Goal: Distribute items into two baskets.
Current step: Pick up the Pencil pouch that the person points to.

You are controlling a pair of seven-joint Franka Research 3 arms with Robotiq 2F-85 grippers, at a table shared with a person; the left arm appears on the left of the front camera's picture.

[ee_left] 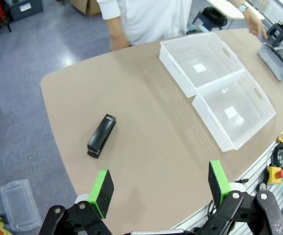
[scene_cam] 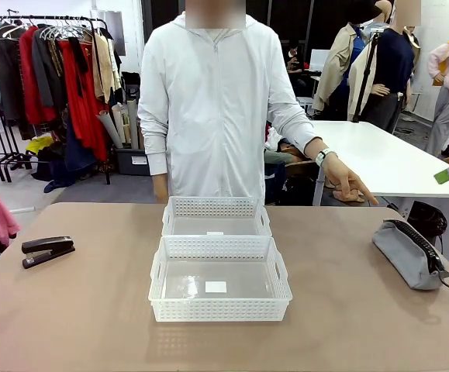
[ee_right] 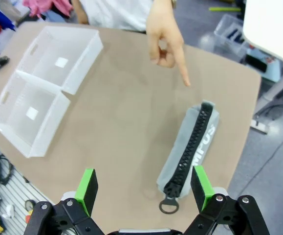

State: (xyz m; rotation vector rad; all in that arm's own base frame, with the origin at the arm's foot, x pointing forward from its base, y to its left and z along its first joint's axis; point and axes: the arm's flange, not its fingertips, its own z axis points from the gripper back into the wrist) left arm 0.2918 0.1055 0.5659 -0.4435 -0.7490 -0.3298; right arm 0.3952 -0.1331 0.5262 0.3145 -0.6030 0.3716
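Fingers [ee_left: 101,192] left and right stand wide, empty

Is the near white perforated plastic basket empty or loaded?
Empty. Inside the near white perforated plastic basket lies nothing but its small white bottom label.

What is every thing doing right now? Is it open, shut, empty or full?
stapler: closed, lying flat on the table.
pouch: looks zipped shut, lying on the table.
near basket: upright, empty.
far basket: upright, empty.
left gripper: open, holding nothing.
right gripper: open, holding nothing, above the pouch.
person's hand: one finger pointing towards the pouch.
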